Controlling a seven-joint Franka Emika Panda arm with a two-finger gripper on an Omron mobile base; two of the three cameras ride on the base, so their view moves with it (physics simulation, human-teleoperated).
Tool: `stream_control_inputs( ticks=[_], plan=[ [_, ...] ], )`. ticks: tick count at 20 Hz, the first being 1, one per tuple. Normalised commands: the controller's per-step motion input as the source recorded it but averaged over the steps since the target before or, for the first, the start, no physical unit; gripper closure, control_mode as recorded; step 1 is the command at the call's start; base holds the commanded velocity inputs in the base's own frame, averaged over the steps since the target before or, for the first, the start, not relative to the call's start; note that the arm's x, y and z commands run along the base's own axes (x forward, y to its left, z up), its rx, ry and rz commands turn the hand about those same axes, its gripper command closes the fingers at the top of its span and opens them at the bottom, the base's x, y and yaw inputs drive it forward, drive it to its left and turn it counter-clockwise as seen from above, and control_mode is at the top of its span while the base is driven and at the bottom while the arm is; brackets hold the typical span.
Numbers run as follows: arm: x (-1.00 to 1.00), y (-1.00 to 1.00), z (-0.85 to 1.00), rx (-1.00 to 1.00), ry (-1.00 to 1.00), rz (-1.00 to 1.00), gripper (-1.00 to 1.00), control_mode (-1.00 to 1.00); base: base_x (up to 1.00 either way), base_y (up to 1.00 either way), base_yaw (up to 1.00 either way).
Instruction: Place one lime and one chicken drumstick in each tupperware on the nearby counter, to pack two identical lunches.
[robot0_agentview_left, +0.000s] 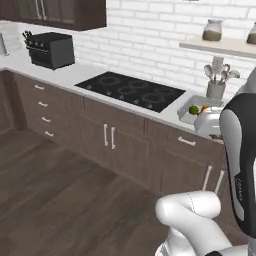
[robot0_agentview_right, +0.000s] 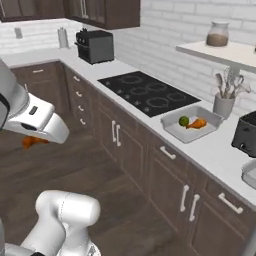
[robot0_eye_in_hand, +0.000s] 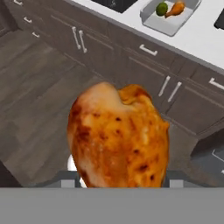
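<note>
A chicken drumstick (robot0_eye_in_hand: 117, 135) sits pinched in the gripper (robot0_agentview_right: 34, 141), carried over the dark wood floor (robot0_agentview_left: 55, 195) in front of the cabinets (robot0_eye_in_hand: 131, 65). In the hand view, the first tupperware (robot0_eye_in_hand: 168, 25) lies well apart at one o'clock on the pale grey counter (robot0_agentview_right: 210, 142), already holding a lime (robot0_eye_in_hand: 162, 8) and a second drumstick (robot0_eye_in_hand: 176, 8). A second container's corner (robot0_agentview_right: 250, 174) lies further right along the counter, likely this drumstick's destination.

Both base views look forward and down from behind the arm, left and right, sharing the surface (robot0_agentview_left: 75, 75), cooktop (robot0_agentview_left: 132, 90) and tupperware (robot0_agentview_right: 192, 131); the hand view looks down from mid-air at cabinets (robot0_eye_in_hand: 131, 61), drumstick (robot0_eye_in_hand: 118, 140) very close.
</note>
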Motion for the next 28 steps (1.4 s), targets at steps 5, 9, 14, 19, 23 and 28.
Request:
stream_control_inputs(
  ticks=[5, 9, 14, 19, 23, 28],
  plan=[
    [0.00, 0.00, 0.00, 0.00, 0.00, 0.00, 1.00, 1.00, 0.35, 0.00, -0.76],
    [0.00, 0.00, 0.00, 0.00, 0.00, 0.00, 1.00, 1.00, 0.26, 0.00, -0.78],
    [0.00, 0.00, 0.00, 0.00, 0.00, 0.00, 1.00, 1.00, 0.45, 0.02, -0.72],
    [0.00, 0.00, 0.00, 0.00, 0.00, 0.00, 1.00, 1.00, 0.90, 0.06, -0.58],
    [0.00, 0.00, 0.00, 0.00, 0.00, 0.00, 1.00, 1.00, 1.00, 0.05, -0.46],
    [0.40, 0.05, -0.24, 0.00, 0.00, -0.08, 1.00, -1.00, 0.59, 0.23, -0.21]
  ],
)
